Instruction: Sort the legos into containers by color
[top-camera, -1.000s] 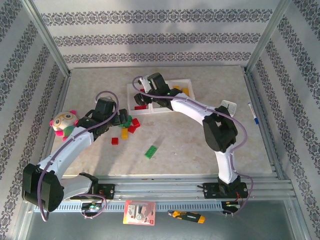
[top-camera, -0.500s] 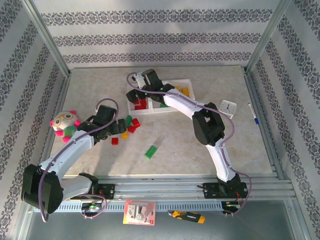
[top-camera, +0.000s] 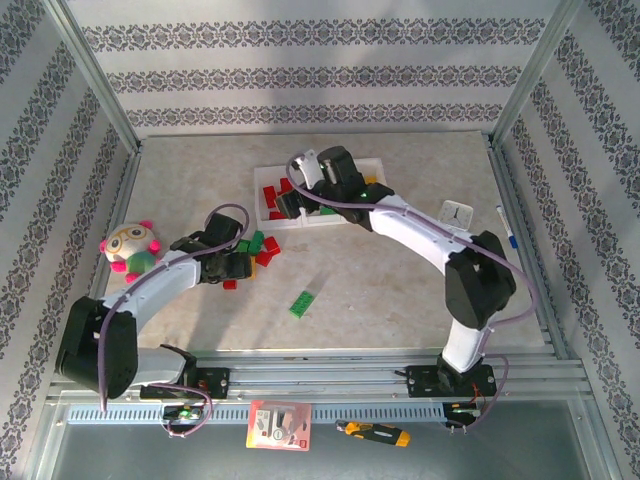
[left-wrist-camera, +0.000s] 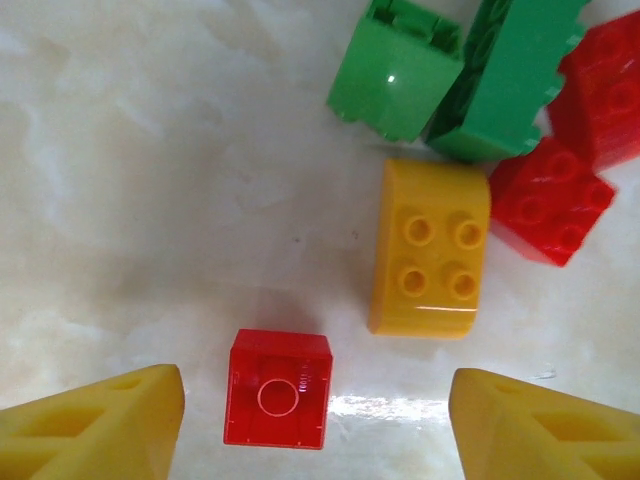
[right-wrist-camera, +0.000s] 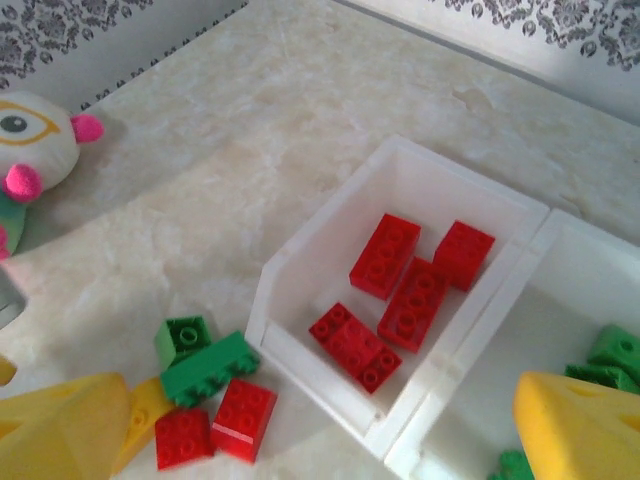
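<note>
Loose legos lie left of the containers (top-camera: 262, 205). In the left wrist view an upturned red brick (left-wrist-camera: 278, 388) rests on the table between the fingers of my left gripper (left-wrist-camera: 315, 400), which is open and clear of it on both sides. Beyond it are a yellow brick (left-wrist-camera: 430, 250), two green bricks (left-wrist-camera: 400, 70) and red bricks (left-wrist-camera: 550, 200). My right gripper (right-wrist-camera: 325, 410) hangs open and empty above the near wall of the left bin (right-wrist-camera: 300, 260), where several red bricks (right-wrist-camera: 385, 255) lie. Green bricks (right-wrist-camera: 615, 350) sit in the middle bin. From above, the left gripper (top-camera: 240, 265) is over the pile and the right gripper (top-camera: 290, 203) over the bins.
A flat green brick (top-camera: 301, 303) lies alone near the table's middle. A plush toy (top-camera: 128, 247) sits at the left beside my left arm. A white clock (top-camera: 456, 213) and a pen (top-camera: 507, 225) are at the right. A red card (top-camera: 278, 425) and a tool (top-camera: 372, 433) lie below the rail.
My right gripper has opened wide over the left bin and swung slightly right. My left gripper has come nearer over the pile, its fingers narrowing around the upturned red brick.
</note>
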